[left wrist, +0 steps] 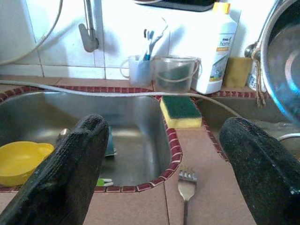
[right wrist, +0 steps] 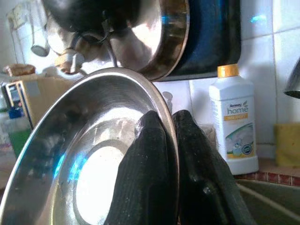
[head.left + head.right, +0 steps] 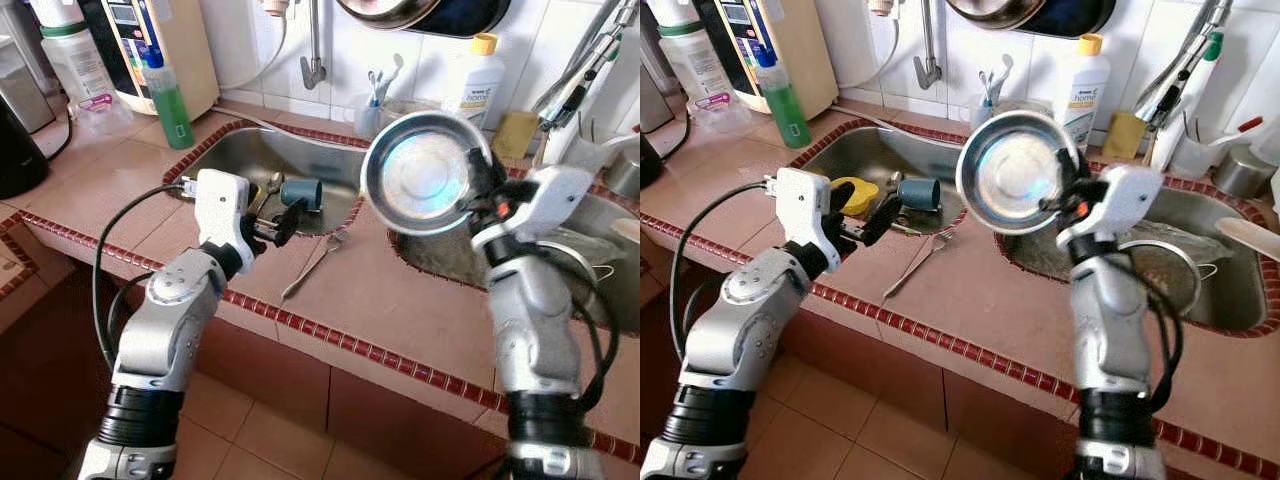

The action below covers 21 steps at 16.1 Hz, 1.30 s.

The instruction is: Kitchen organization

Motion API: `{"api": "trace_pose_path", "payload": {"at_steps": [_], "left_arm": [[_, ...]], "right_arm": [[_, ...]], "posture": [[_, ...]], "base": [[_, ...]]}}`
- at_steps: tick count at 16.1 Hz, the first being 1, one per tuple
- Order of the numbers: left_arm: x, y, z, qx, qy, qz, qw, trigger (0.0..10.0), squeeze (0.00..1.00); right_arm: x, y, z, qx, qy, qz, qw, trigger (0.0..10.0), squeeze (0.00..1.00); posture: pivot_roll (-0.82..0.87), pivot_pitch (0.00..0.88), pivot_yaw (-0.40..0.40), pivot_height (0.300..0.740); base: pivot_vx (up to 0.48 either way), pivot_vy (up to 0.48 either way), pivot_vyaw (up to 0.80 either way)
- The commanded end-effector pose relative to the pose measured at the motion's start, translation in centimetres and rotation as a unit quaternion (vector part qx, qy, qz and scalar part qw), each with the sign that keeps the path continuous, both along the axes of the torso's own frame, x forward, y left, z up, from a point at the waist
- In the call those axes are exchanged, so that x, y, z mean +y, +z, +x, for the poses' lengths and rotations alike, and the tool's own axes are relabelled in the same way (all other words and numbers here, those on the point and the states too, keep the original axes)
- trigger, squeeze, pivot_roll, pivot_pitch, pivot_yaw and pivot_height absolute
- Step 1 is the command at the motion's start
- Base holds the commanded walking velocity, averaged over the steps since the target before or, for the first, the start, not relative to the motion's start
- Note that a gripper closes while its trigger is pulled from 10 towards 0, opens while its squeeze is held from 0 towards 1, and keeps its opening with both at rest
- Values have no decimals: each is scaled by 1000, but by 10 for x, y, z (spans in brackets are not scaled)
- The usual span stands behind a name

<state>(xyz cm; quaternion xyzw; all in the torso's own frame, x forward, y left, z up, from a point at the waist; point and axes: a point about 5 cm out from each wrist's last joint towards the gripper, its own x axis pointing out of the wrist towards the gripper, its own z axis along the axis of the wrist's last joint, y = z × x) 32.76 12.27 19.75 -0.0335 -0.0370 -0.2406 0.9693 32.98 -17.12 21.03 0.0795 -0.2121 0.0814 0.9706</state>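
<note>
Fingers [image 2: 145, 178] of the right gripper [image 3: 1068, 190] clenched on the rim of a steel plate [image 3: 1017, 172], one finger on each face, holding it on edge above the counter strip between the two sinks, at about 1 o'clock in the head views. Left gripper [image 3: 283, 222] spread wide and holding nothing, its fingers [image 1: 70, 173] well apart, hovering over the near rim of the left sink [image 3: 235, 150] at about 10 o'clock.

Nearest, on the tiled counter [image 3: 400, 310], just beside the left gripper at 6 o'clock from the sink's corner: a fork [image 3: 312, 266], lying flat with tines toward the sink.

Next, inside the left sink: a yellow bowl [image 3: 854, 194] near the front wall, a teal cup [image 3: 302, 192] on its side, a spoon [image 3: 273, 184] beside it. On the divider between the sinks: a green-and-yellow sponge [image 1: 181, 111]. Right sink [image 3: 1230, 300] at 3 o'clock, holding metal ware too blurred to name.

Farther, along the back ledge at 12 o'clock: a small cup of toothbrushes [image 1: 140, 70], a clear tub [image 1: 175, 74], a white bottle with a yellow cap [image 3: 1080, 80], another yellow sponge [image 3: 514, 134]. At 10 o'clock: a green bottle [image 3: 172, 105].

Farthest, on the white tiled wall: a tap [image 3: 314, 68] over the left sink, and a hanging pan [image 2: 154, 33] at 12 o'clock above the plate.
</note>
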Motion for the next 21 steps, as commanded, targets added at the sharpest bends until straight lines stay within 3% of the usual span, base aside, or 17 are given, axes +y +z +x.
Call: {"api": "trace_pose_path", "payload": {"at_steps": [1, 8, 21], "left_arm": [[0, 1, 1, -3, -2, -2, 1000, 10000, 0], [-4, -4, 1, 0, -12, -1, 1000, 10000, 0], [-5, -7, -1, 7, -27, 2, 1000, 10000, 0]], "right_arm": [[5, 8, -3, -22, 4, -6, 1000, 10000, 0], [7, 5, -6, -36, -9, -32, 999, 10000, 0], [11, 3, -6, -37, -10, -49, 998, 10000, 0]], "posture": [[-191, 0, 32, 740], [-194, 0, 27, 740], [-193, 0, 29, 740]], "base": [[0, 439, 0], [0, 0, 0], [0, 399, 0]]}}
